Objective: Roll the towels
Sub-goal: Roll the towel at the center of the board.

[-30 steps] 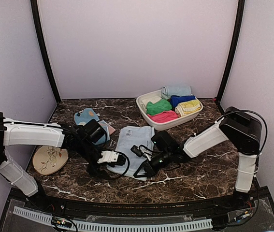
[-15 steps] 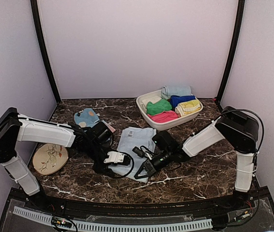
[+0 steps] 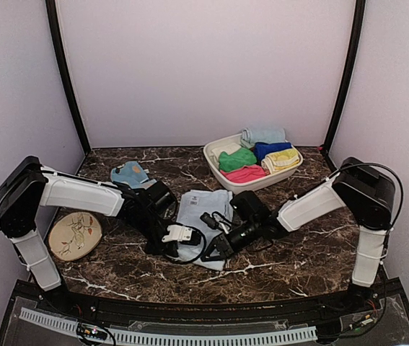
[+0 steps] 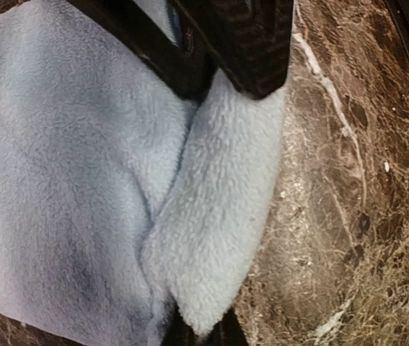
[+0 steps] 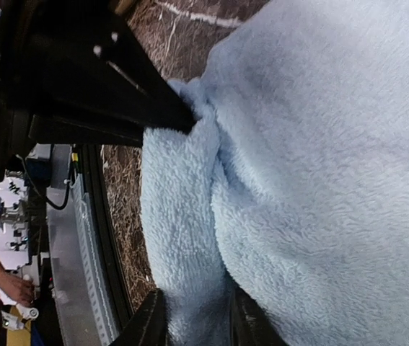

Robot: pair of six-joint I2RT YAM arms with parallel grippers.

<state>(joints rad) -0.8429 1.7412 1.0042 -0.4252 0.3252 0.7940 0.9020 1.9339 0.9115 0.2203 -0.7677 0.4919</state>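
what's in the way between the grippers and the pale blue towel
Nothing visible. The left gripper is shut on a folded-over flap at the pale blue towel's near edge, and the right gripper has its fingers astride that same edge.

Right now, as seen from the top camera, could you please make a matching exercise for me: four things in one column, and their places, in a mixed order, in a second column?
Things:
1. pale blue towel
2. spotted towel
3. round plate
4. white tub

Places:
a. at the back, right of centre
b. near side, far left
c. in the middle, spread out
d. at the back, left of centre

Pairs: 1-c, 2-d, 3-b, 4-a
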